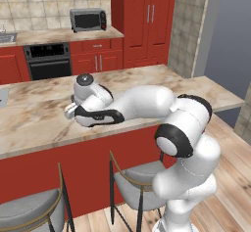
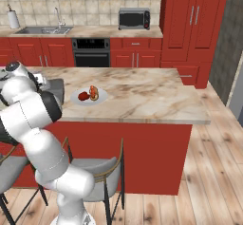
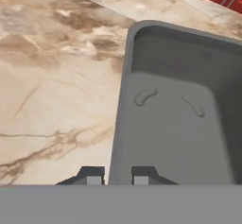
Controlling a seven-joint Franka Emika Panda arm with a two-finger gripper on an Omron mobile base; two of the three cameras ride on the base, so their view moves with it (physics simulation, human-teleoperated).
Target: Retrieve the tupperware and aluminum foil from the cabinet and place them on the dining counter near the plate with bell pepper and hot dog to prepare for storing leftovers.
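The gripper sits astride the near rim of the tupperware, one fingertip outside the wall and one inside, closed narrowly on it. The tub rests on the dining counter, just left of the plate holding the bell pepper and hot dog

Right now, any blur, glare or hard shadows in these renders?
Hand view: flat, even light, no glare on the tupperware; marble of the dining counter looks soft. Left base view: no shadow lies under the arm. Right base view: the plate is small, its food coarse.
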